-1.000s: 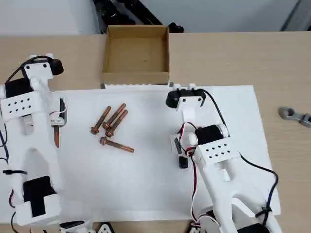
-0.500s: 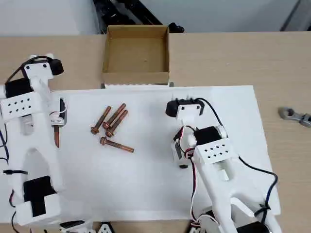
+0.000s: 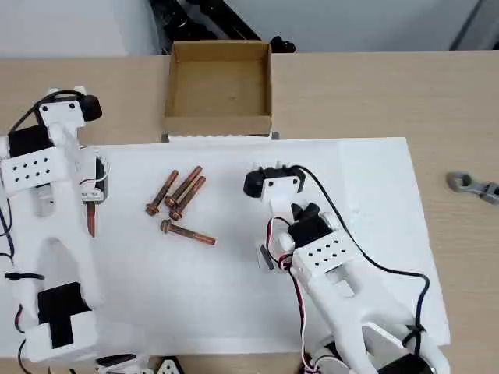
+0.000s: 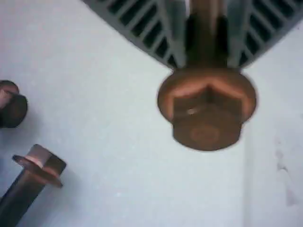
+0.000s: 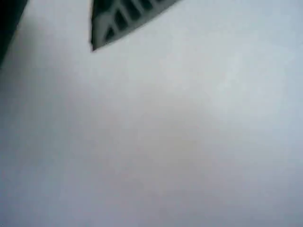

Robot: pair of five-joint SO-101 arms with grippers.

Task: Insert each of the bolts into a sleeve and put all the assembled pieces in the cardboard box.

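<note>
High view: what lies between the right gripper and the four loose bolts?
Nothing: in the high view, bare white sheet separates right gripper from loose bolts.

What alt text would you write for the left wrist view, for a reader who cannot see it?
The left gripper holds a copper bolt, hexagonal head toward the camera, over a white sheet. A second bolt and the edge of a third bolt lie on the sheet.

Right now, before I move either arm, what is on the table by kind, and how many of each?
Loose bolts on the white sheet: 4
Held bolt in the left pincer: 1
Cardboard box: 1
Metal tool on the bare wood: 1
Total: 7
</note>
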